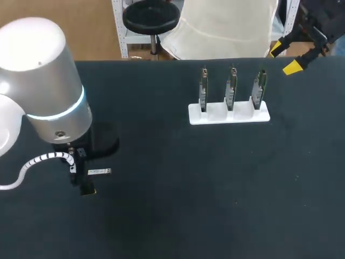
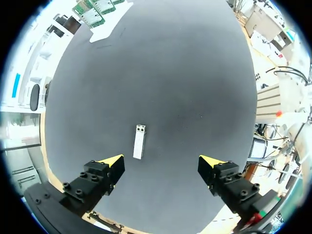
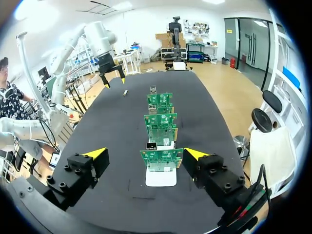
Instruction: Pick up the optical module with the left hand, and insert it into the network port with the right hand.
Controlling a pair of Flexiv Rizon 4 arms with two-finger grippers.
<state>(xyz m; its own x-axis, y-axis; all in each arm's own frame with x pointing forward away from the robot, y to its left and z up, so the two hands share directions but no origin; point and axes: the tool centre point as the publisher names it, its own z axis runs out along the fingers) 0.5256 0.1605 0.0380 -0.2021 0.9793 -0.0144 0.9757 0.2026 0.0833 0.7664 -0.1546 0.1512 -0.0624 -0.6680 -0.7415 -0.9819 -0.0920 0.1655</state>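
The optical module [image 1: 99, 171], a small silver bar, lies flat on the black table [image 1: 178, 183] at the left. My left gripper [image 2: 163, 163] hovers over it, open, with the module [image 2: 139, 141] just ahead of the gap and nearer one finger. In the head view the left gripper [image 1: 83, 181] is mostly hidden under its wrist. Three green circuit boards [image 1: 232, 89] stand upright in a white holder [image 1: 229, 114]. My right gripper [image 1: 285, 58] is open, off the far right edge, facing the boards [image 3: 161, 126] end-on. Neither gripper holds anything.
In the right wrist view the white holder [image 3: 161, 178] sits just beyond the fingers, and the module [image 3: 125, 92] and left gripper [image 3: 111, 73] show far down the table. Bare black tabletop [image 2: 161, 73] stretches between the module and the boards [image 2: 92, 12].
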